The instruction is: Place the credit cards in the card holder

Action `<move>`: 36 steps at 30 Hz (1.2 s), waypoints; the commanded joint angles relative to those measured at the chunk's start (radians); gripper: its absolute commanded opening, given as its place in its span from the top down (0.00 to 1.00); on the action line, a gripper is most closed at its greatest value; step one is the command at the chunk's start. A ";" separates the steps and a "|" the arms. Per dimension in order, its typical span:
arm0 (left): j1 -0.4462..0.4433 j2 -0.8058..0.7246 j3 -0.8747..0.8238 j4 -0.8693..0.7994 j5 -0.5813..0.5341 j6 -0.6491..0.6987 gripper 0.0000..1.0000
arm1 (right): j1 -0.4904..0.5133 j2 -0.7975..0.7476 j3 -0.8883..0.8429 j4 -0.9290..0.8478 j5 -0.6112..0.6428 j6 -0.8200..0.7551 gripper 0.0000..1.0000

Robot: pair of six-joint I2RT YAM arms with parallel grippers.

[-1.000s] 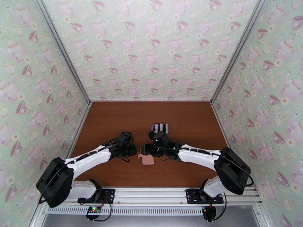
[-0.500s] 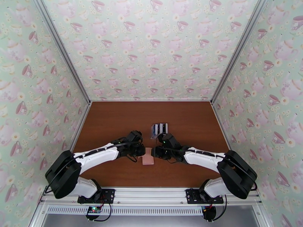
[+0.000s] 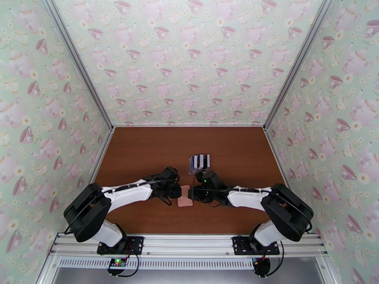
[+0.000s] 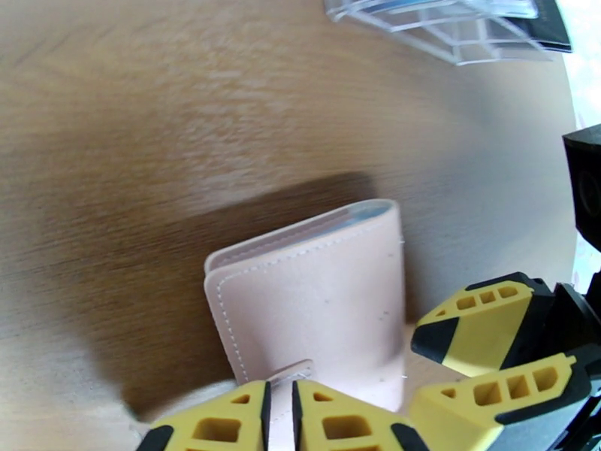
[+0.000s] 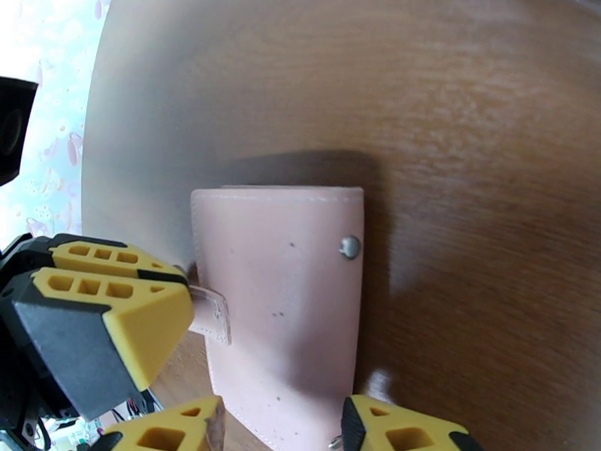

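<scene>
The dusty-pink card holder [image 3: 184,202] lies flat and folded on the brown table [image 3: 142,152], near the front and midway between the two arms. In the right wrist view its metal snap stud [image 5: 349,246] is bare, and the snap tab [image 5: 210,313] sticks out from the opposite edge, off the stud. In the left wrist view a sliver of clear sleeve [image 4: 368,210] shows at the holder's far edge.

The left gripper [image 4: 279,388] has its yellow fingers nearly together, pinching that tab between the tips. Seen from the right wrist, the same fingers [image 5: 113,295] sit just beside the holder's left edge.

The right gripper [image 5: 282,411] is spread wide, with one fingertip at each side of the holder's near end. Whether either tip touches the leather cannot be told. From above, the two grippers face each other across the holder.

The credit cards [image 3: 199,160] stand as dark and pale stripes in a clear slotted rack [image 4: 451,31]. It is farther back on the table, apart from the holder. A grey-blue edge in the rack is probably one card, but the left wrist view cuts it off.
</scene>
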 commanded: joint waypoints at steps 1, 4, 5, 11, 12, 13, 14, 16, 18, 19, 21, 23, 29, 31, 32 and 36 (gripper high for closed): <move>0.006 0.021 -0.023 0.009 -0.012 -0.010 0.83 | -0.003 0.021 -0.008 0.050 -0.031 0.013 0.53; 0.008 0.026 -0.037 0.013 -0.013 -0.013 0.83 | -0.003 0.036 -0.010 0.065 -0.037 0.013 0.53; 0.009 0.028 -0.042 0.017 -0.012 -0.013 0.83 | -0.003 0.042 -0.009 0.070 -0.041 0.013 0.53; 0.012 0.025 -0.069 0.030 -0.011 -0.025 0.83 | -0.003 0.075 -0.013 0.166 -0.097 0.042 0.53; 0.013 0.025 -0.074 0.032 -0.010 -0.028 0.83 | -0.003 0.077 -0.013 0.184 -0.106 0.047 0.54; 0.015 0.025 -0.077 0.033 -0.008 -0.031 0.83 | -0.003 0.081 -0.013 0.200 -0.114 0.052 0.54; 0.015 0.025 -0.079 0.035 -0.008 -0.031 0.83 | -0.004 0.083 -0.012 0.214 -0.120 0.056 0.55; 0.017 0.027 -0.086 0.039 -0.006 -0.032 0.83 | -0.003 0.088 -0.010 0.243 -0.132 0.068 0.55; 0.019 0.031 -0.092 0.042 -0.003 -0.035 0.83 | -0.004 0.093 -0.007 0.270 -0.145 0.080 0.57; 0.019 0.033 -0.095 0.045 -0.002 -0.037 0.83 | -0.003 0.097 -0.007 0.283 -0.152 0.086 0.58; 0.021 0.032 -0.099 0.051 0.001 -0.039 0.83 | -0.003 0.102 -0.007 0.305 -0.158 0.095 0.62; 0.021 0.032 -0.100 0.057 0.004 -0.043 0.83 | -0.004 0.105 -0.007 0.325 -0.164 0.103 0.65; 0.023 0.036 -0.105 0.075 0.017 -0.051 0.83 | -0.004 0.113 -0.012 0.395 -0.157 0.135 0.68; 0.023 0.036 -0.102 0.076 0.018 -0.050 0.83 | -0.004 0.116 -0.008 0.395 -0.156 0.135 0.71; 0.021 0.034 -0.101 0.078 0.020 -0.053 0.83 | -0.003 0.115 -0.008 0.393 -0.155 0.135 0.75; 0.024 0.020 -0.101 0.079 0.020 -0.052 0.79 | -0.003 0.089 -0.002 0.354 -0.142 0.117 0.89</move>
